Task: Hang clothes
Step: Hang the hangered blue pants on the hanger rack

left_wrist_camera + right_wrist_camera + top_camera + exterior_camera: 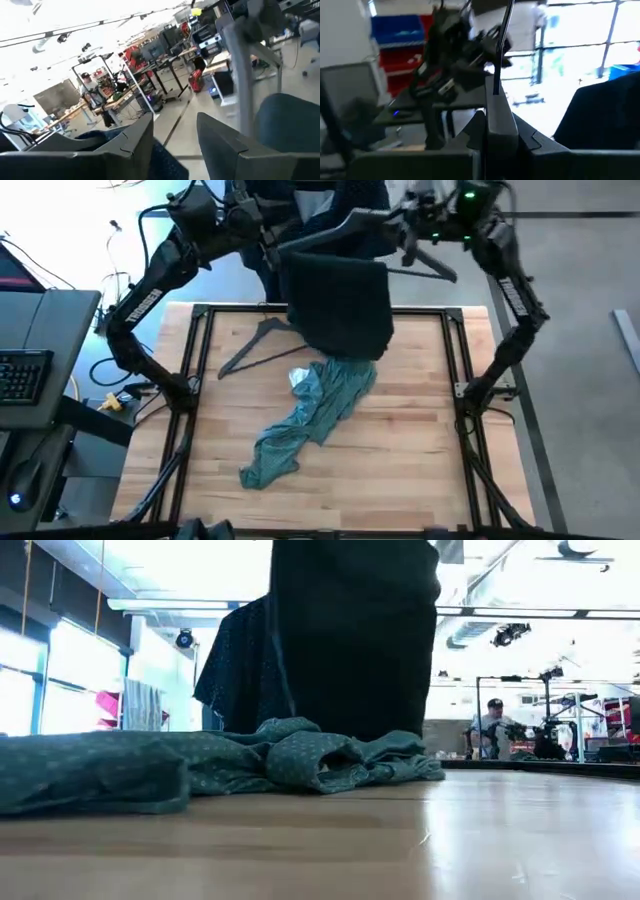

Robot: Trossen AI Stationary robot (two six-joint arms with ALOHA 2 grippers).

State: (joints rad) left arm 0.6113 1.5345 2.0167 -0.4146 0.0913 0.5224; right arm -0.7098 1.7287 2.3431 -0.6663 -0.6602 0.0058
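A large black garment [338, 300] hangs over a grey hanger [425, 262] above the table's far edge, and its lower hem [350, 720] reaches down to the teal shirt. My right gripper [410, 235] is shut on that hanger. My left gripper [265, 235] stands open at the garment's left, high up, with nothing seen between its fingers [135, 145]. A navy dotted shirt [240, 660] hangs behind the black piece. The teal shirt [310, 415] lies crumpled on the table's middle. A second dark hanger [258, 345] lies flat on the table at the far left. My right gripper pinches the hanger's flat grey neck [497, 117] between its two fingers, just below the thin wire hook [504, 45] that runs on past the fingertips. The hanger is lifted clear of the table, and the black garment [605, 115] hangs from it.
A black metal frame [200, 350] runs round the wooden table top. A keyboard and desk [25, 370] stand off the left edge. A person [490, 725] sits at benches far behind the table. Bare wood [420, 460] lies to the right of the teal shirt.
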